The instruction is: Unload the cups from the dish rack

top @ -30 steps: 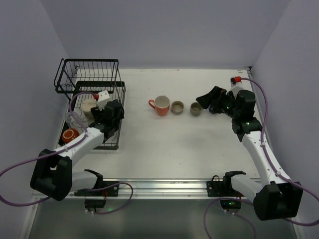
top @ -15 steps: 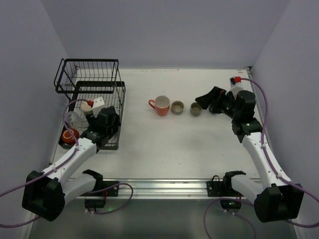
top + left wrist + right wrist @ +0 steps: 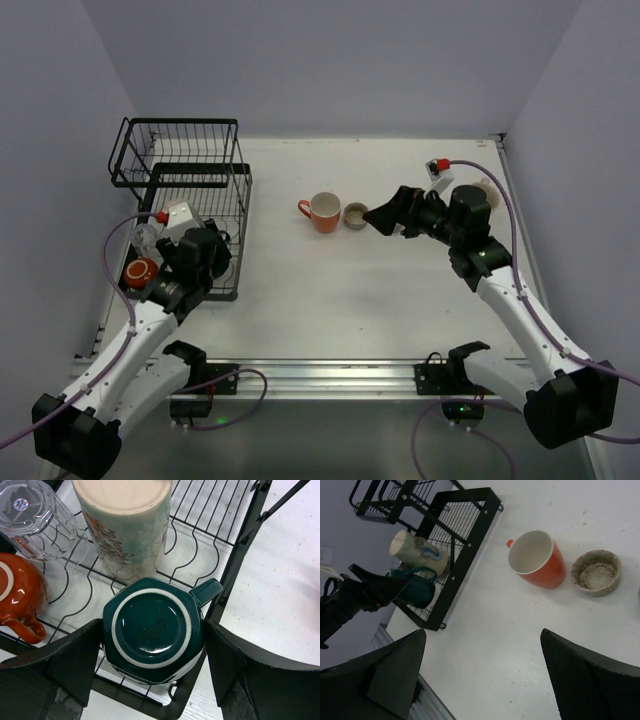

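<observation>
Left gripper (image 3: 152, 647) clamped on upturned dark teal cup (image 3: 150, 627) — over the dish rack (image 3: 240, 545)
Cream cup (image 3: 127, 525) at its twelve o'clock; right gripper (image 3: 485, 670) spread wide, empty.

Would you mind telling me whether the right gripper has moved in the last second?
Yes: the right gripper moved left, toward the orange mug.

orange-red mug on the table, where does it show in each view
top external: orange-red mug mid-table, right of the dish rack.
left wrist: not in it; the orange cup there is another, inside the rack.
right wrist: upper right, beside a small grey cup.
shared landmark: the dish rack's black frame.
</observation>
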Controlling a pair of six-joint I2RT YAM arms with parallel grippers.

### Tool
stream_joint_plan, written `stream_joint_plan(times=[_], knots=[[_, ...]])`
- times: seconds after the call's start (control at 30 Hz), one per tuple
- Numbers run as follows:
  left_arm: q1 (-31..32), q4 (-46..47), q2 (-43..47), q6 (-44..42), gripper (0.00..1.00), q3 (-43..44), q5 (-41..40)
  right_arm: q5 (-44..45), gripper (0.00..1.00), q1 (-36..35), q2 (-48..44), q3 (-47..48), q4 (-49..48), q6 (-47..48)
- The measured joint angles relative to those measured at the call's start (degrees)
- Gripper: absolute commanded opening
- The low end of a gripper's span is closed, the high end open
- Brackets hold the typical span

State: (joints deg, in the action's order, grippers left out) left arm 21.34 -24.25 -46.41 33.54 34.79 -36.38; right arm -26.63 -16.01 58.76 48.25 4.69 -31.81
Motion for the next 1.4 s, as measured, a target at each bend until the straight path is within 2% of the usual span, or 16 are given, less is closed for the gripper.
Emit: stream_joint_plan(times=[0.23, 0.5, 0.67, 0.93, 1.2, 1.4], knots=[[0.0, -4.3, 2.8, 0.4, 0.06, 1.3, 0.7, 0.2, 0.99, -11.1, 1.4, 0.4, -4.5, -2.8], [0.0, -6.8, 9.2, 0.8, 0.05, 5.6, 3.6, 3.0, 0.99, -21.8, 7.0, 0.4, -12.2, -7.7], [0.0, -8.0, 11.0, 2.0, 0.04, 6.5, 7.5, 5.0, 0.95, -29.2, 10.8, 0.0, -19.6, -10.9], [0.0, -6.2, 11.3, 5.1, 0.04, 7.0, 21.6, 8.3, 0.89, -31.6, 14.0, -7.1, -36.8, -18.6], [0.0, 3.3, 11.9, 11.0, 0.02, 5.5, 36.2, 12.7, 0.89, -31.7, 17.4, -15.5, -49.4, -27.9], [0.0, 9.1, 12.0, 14.0, 0.01, 2.8, 42.1, 12.6, 0.77, -32.3, 18.7, -16.1, -54.6, -31.1]])
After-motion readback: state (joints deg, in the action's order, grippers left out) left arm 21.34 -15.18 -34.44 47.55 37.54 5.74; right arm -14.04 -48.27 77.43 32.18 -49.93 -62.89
